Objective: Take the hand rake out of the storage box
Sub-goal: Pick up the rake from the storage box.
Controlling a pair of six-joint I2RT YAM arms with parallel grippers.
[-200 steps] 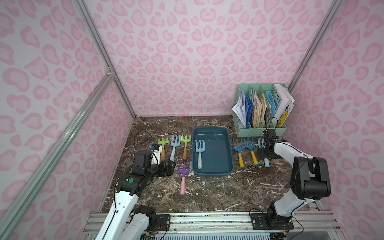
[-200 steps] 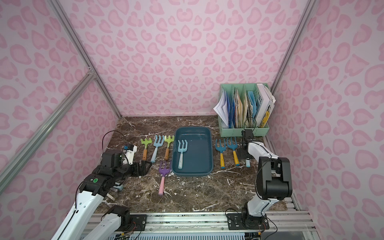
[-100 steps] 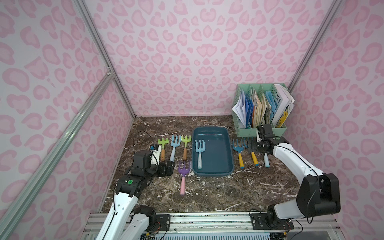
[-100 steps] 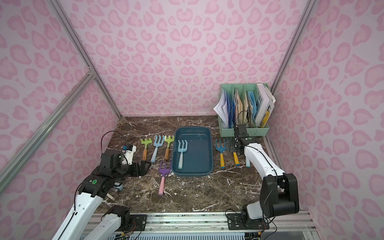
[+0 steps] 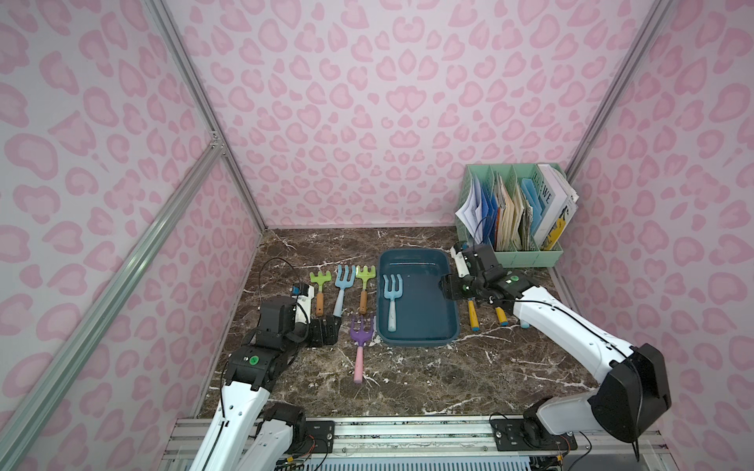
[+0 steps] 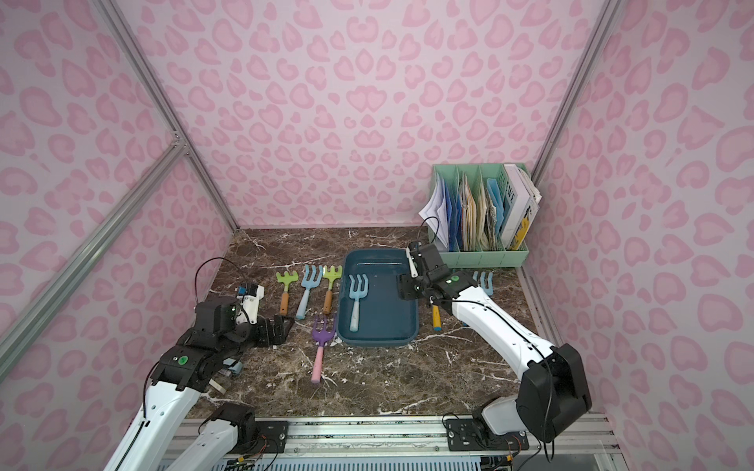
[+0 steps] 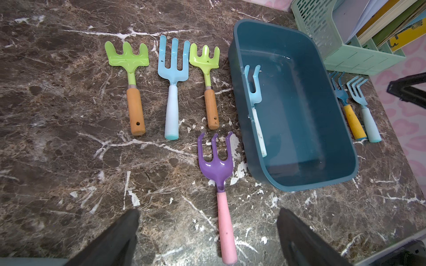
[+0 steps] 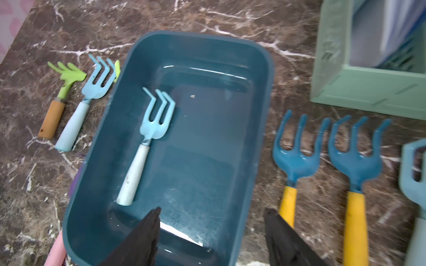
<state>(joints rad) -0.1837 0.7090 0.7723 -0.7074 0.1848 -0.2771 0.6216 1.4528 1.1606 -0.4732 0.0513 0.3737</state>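
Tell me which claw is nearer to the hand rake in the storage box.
Right. The right claw is over the right edge of the storage box, beside the hand rake; the left claw is outside, beyond the purple rake.

**Hand rakes, eight in all.** One pale blue rake [image 5: 392, 299] lies in the single storage box [image 5: 428, 314]. Four lie on the surface [image 5: 428, 379] to one side of it: broad green rake [image 5: 319, 281], long-tined blue rake [image 5: 344, 281], narrow green rake [image 5: 365, 274], purple rake [image 5: 361, 328]. Three lie on the opposite side: inner yellow-handled rake [image 8: 296, 159], outer yellow-handled rake [image 8: 355, 163], teal rake [image 8: 409, 182].

**Other items.** One green file rack [image 5: 526, 257]. Two claws: left claw [image 5: 326, 330], right claw [image 5: 444, 287].
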